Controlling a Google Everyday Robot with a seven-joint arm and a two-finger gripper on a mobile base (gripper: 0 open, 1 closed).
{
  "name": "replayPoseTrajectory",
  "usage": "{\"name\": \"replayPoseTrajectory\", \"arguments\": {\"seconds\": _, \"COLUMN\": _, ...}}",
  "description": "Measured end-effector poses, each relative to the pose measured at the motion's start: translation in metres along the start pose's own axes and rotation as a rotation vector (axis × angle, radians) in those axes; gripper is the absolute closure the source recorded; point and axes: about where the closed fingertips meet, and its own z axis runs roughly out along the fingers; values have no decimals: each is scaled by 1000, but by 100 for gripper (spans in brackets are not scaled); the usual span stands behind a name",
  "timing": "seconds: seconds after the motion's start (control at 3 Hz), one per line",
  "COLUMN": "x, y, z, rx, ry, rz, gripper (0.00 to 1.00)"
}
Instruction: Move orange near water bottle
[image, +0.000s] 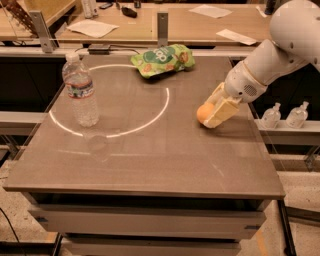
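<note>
Orange (202, 113) at gripper (216, 107), right side of table (150, 165); cannot tell if gripped. Bottle (81, 91) well apart, left; carry not yet done.

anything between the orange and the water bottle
Nothing visible. The small round orange, at the gripper on the right, has bare brown tabletop across to the clear ribbed plastic water bottle; the green snack bag lies farther back, off that line.

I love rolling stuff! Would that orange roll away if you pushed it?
Probably: the orange looks round and smooth, and the table looks flat, with no rim. It is small, so likely light. The gripper close against it, near the table's right edge, might block it.
</note>
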Motion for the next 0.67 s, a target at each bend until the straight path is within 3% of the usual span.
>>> {"name": "replayPoseTrajectory", "arguments": {"seconds": 0.33, "x": -25, "y": 15, "z": -7, "rx": -23, "ry": -100, "rz": -9, "gripper": 100}}
{"name": "replayPoseTrajectory", "arguments": {"seconds": 0.67, "x": -55, "y": 36, "z": -5, "rx": -42, "ry": -189, "rz": -15, "gripper": 100}}
